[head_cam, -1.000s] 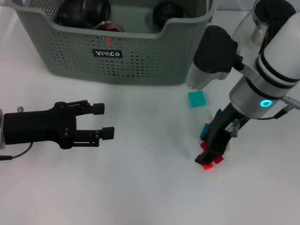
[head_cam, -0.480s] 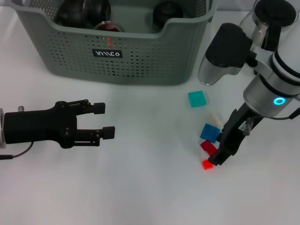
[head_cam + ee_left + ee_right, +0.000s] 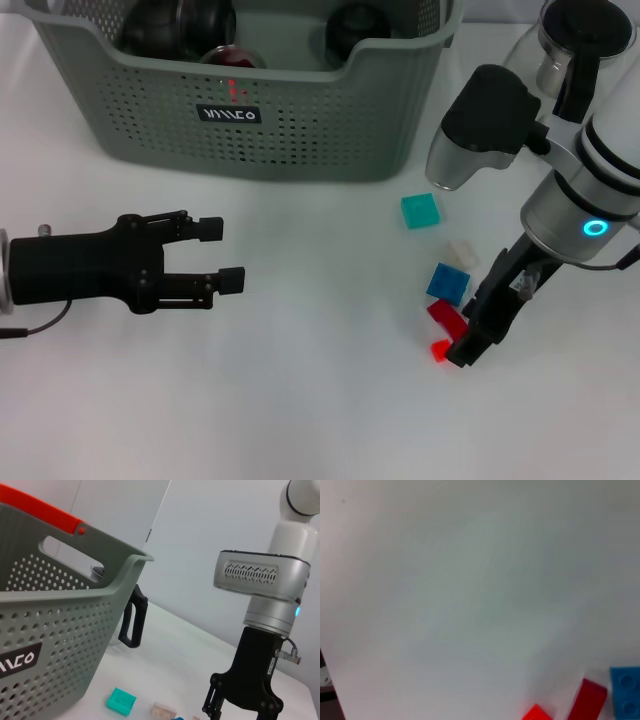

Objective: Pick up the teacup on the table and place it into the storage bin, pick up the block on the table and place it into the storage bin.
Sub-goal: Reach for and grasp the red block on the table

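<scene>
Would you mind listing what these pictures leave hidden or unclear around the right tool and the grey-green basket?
- Right tool, head view: its fingertips are visible beside the bright red block, open and not gripping it.
- Grey-green perforated plastic basket, head view: top edge cuts off the dark round items inside; no teacup identifiable.
- Glass teapot with black handle, left wrist view: mostly behind the basket.
- Right wrist view: its own fingers are absent.
- Left tool: open, idle.

The left gripper (image 3: 228, 256) was matte black with a thin black cable. The right gripper (image 3: 468, 347) was black beneath a silver, blue-ringed wrist.
</scene>
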